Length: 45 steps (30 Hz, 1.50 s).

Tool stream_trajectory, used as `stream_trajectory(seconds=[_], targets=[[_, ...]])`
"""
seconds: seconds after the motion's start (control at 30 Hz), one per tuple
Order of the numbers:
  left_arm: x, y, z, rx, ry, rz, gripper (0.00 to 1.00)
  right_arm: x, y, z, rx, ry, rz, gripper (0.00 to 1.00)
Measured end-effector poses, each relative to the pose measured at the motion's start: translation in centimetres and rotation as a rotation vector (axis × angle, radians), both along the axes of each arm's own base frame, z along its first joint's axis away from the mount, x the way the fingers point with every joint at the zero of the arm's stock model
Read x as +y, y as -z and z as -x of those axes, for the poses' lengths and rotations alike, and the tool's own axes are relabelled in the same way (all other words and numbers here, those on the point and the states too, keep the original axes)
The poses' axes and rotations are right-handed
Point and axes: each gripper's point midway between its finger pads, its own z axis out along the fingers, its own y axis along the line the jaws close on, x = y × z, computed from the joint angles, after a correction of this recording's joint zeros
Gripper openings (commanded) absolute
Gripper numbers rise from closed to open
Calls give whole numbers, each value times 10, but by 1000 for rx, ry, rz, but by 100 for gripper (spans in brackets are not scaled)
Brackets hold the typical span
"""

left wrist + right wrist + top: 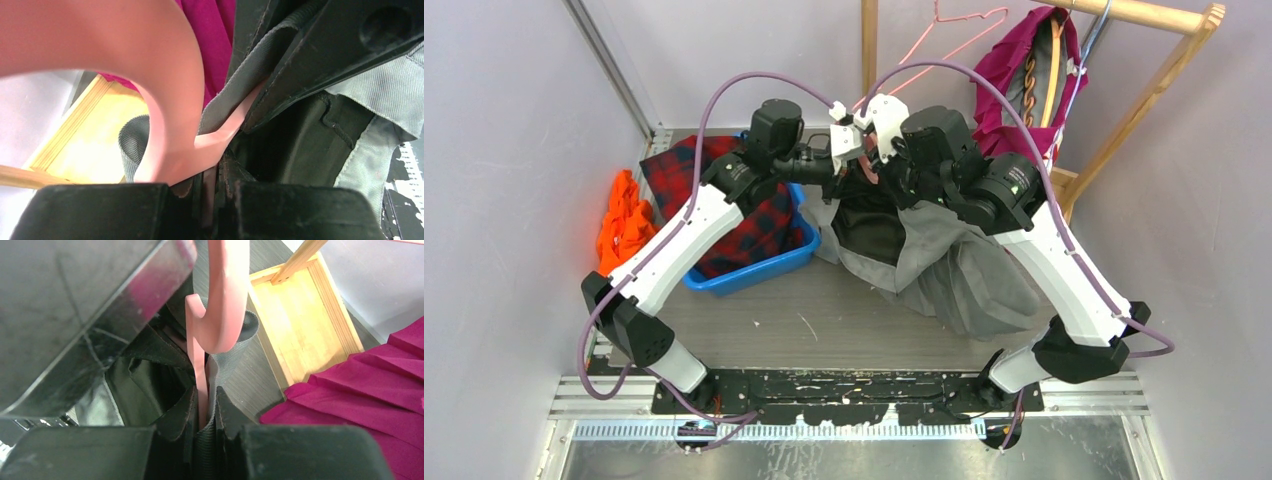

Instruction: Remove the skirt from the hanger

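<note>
So the skirt (944, 270) hangs waistband-up, hem spilling near-right onto the bench (824, 320). The left pincer (210, 200) pinches the pink hanger (170, 100) (the right pincer (202, 445) grips waistband plus hanger strip).

You have here: pink hanger (165, 75), pinched in your left gripper (212, 202); grey skirt waistband (250, 70) touching it; magenta garment (207, 30) and wooden frame (85, 145) behind.

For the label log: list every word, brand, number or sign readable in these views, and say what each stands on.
No text is readable in any view.
The grey skirt, pink hanger and blue bin show no print or tag.
The left arm and right arm show no marking that can be read at this size.
</note>
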Motion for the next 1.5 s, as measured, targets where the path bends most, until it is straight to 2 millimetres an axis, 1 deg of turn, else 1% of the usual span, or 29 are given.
stream_trajectory(seconds=[0.07,0.17,0.33,0.4,0.47,0.5,0.57,0.6,0.63,0.67,0.77,0.83,0.97,1.03,1.13,1.23,1.33,1.4,1.5], targets=[[2,-2,-2,-1,-19,-8,0,1,-2,-1,-10,-2,-3,2],[6,-6,-5,-10,-58,-24,0,3,-6,-4,-28,-3,-12,9],[20,-18,-10,-51,-142,-50,0,12,-17,-9,-77,-20,-43,25],[25,-23,-12,-65,-178,-53,0,15,-22,-11,-98,-18,-58,36],[29,-25,-15,-74,-209,-56,0,15,-26,-15,-118,-2,-67,52],[31,-25,-18,-77,-228,-63,0,13,-28,-18,-132,17,-69,57],[37,-20,-23,-76,-273,-91,0,11,-34,-24,-159,50,-87,68],[39,-17,-28,-83,-303,-107,0,10,-37,-27,-173,68,-96,80],[44,-14,-36,-87,-349,-127,0,10,-38,-28,-178,77,-100,90],[46,-12,-39,-89,-367,-135,0,10,-39,-29,-185,89,-103,93],[57,-8,-53,-106,-449,-165,0,9,-40,-31,-200,117,-105,92],[63,-7,-59,-115,-484,-177,0,7,-42,-34,-213,135,-108,93],[70,-6,-65,-133,-527,-197,0,1,-43,-38,-231,177,-99,93],[71,-6,-66,-142,-532,-206,0,-3,-43,-42,-247,206,-90,91],[75,-5,-63,-147,-527,-225,0,-7,-47,-47,-274,231,-77,82],[80,-9,-55,-148,-523,-228,0,-5,-48,-51,-289,243,-78,79],[88,-20,-45,-156,-531,-210,0,3,-41,-56,-277,239,-73,77],[96,-24,-44,-165,-545,-207,0,8,-37,-58,-266,235,-75,77],[102,-29,-42,-176,-561,-201,0,16,-25,-59,-232,225,-65,75]])
